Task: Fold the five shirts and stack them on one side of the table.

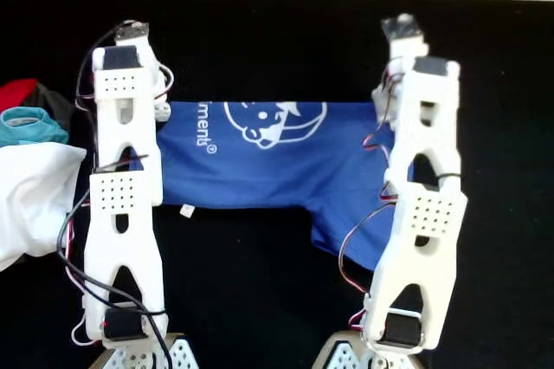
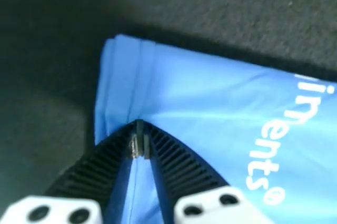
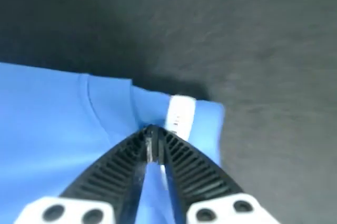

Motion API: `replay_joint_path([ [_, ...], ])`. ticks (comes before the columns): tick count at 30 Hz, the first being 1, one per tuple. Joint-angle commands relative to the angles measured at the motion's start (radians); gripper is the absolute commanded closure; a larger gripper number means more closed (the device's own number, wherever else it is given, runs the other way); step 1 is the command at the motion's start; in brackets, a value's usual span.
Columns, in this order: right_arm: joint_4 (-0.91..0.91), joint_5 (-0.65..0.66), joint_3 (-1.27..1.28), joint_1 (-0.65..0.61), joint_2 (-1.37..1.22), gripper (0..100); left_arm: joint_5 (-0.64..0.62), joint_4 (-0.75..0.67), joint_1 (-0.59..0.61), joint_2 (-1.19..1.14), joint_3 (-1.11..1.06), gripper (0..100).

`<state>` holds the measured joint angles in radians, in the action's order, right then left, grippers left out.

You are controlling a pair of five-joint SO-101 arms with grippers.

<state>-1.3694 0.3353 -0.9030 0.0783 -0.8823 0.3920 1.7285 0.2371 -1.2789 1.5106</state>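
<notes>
Black cloth covers the table (image 1: 260, 300), where a blue shirt (image 1: 260, 161) lies spread near the far edge, white print up. From above, a heap (image 1: 35, 187) of white, teal and red shirts sits at the left edge. Up close, the left gripper (image 2: 138, 142) and right gripper (image 3: 151, 142) each pinch a shirt end, with a white tag (image 3: 180, 112) beside the right one's tips.

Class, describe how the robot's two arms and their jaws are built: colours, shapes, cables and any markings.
The left arm and right arm are alike: white plastic shells with cut-out slots and grids of small holes, black motors at the joints. Thin red, black and white cables loop beside them. The jaws are black and ribbed, mounted in white plastic with round holes.
</notes>
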Motion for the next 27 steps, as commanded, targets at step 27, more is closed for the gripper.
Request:
replay_joint_path([
  [27, -0.397, -0.011, 0.14, -0.047, 0.618, 99.2, -0.071, -0.643, 0.019, 1.148, -1.804, 99],
])
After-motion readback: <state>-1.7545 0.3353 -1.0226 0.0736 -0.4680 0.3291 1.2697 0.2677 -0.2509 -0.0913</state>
